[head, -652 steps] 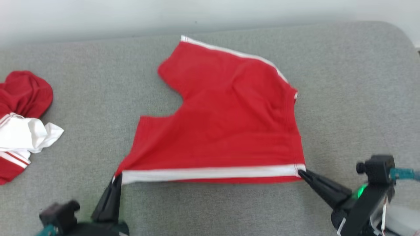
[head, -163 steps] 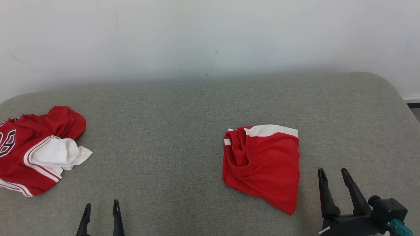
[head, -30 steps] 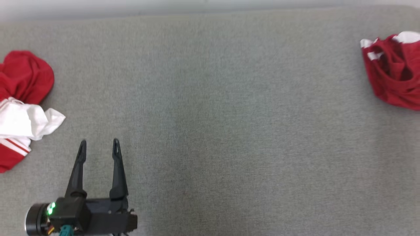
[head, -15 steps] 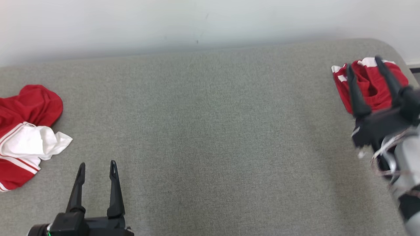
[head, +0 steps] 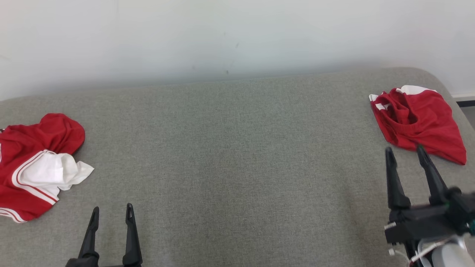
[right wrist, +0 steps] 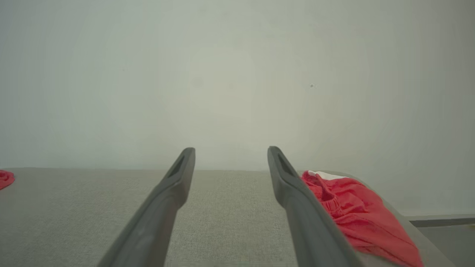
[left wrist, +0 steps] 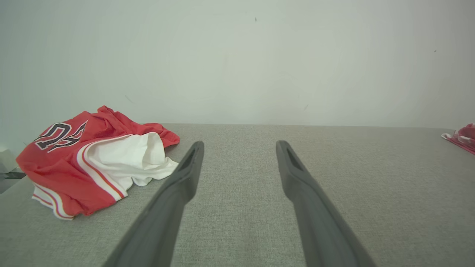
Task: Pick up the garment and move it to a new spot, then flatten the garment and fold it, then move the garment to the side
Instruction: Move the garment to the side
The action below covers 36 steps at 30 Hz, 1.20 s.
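The folded red garment [head: 419, 122] with white trim lies at the far right of the grey cushioned surface [head: 237, 167]. In the right wrist view the garment [right wrist: 352, 211] sits just right of my fingers. My right gripper [head: 405, 152] is open and empty, a little nearer than the garment and apart from it. My left gripper [head: 111, 213] stands open and empty at the near left; in its wrist view the left gripper [left wrist: 239, 144] points over bare fabric.
A crumpled red and white jersey [head: 33, 167] with dark lettering lies at the far left, also in the left wrist view as a loose heap [left wrist: 92, 163]. A pale wall [head: 237, 37] backs the surface. The rounded right edge [head: 454, 94] drops off just past the folded garment.
The head camera has tilted and shifted. My right gripper, which stood over the folded garment half a second ago, has drawn back toward me, open and empty. The garment stays put.
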{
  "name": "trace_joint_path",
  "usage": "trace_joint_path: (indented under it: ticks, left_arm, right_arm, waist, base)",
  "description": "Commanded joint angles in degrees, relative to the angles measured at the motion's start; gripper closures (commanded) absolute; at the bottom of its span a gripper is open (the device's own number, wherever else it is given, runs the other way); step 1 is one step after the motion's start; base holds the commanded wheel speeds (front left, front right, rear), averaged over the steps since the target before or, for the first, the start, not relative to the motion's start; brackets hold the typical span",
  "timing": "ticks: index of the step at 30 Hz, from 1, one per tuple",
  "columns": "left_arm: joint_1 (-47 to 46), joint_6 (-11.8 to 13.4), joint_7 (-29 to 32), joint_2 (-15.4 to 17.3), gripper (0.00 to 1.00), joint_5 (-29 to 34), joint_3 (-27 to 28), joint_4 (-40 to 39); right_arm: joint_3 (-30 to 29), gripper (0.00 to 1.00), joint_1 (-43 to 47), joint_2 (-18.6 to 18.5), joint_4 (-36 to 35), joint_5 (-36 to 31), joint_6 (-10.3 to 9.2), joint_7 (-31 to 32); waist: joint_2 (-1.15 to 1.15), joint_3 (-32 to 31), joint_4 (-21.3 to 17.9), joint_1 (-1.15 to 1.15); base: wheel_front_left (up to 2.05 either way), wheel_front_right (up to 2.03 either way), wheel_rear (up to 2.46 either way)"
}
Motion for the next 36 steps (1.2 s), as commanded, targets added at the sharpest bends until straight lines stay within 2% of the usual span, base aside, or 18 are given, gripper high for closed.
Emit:
trace_joint_path:
  ticks: [1, 7, 17, 36]
  left_arm:
    - [0.9, 0.5, -0.1, 0.0, 0.0, -0.4, 0.1, 0.1]
    - [1.9, 0.6, -0.1, 0.0, 0.0, -0.7, 0.4, 0.4]
    - [3.5, 0.4, -0.1, 0.0, 0.0, -0.4, 0.6, 1.9]
    - [4.3, 0.6, -0.1, 0.0, 0.0, -0.1, 0.6, 3.2]
  right_arm:
    - [-1.1, 0.0, 2.1, 1.2, -1.1, -0.3, -0.1, 0.0]
    - [-4.2, 0.0, 8.3, 5.3, -4.3, -1.9, -0.1, 0.0]
    - [-2.9, 0.0, 12.2, 7.7, -5.1, -2.6, -0.1, 0.0]
    - [3.0, 0.0, 12.5, 6.6, -0.4, -0.5, -0.1, -0.1]
  waist:
    - [0.0, -0.5, 0.3, 0.01]
    - [0.0, -1.4, 0.3, 0.01]
    - [0.0, -2.6, 0.7, 0.01]
    - [0.0, -3.6, 2.1, 0.01]
  base:
    - [0.0, 0.0, 0.0]
    - [0.0, 0.0, 0.0]
    - [0.0, 0.0, 0.0]
    - [0.0, 0.0, 0.0]
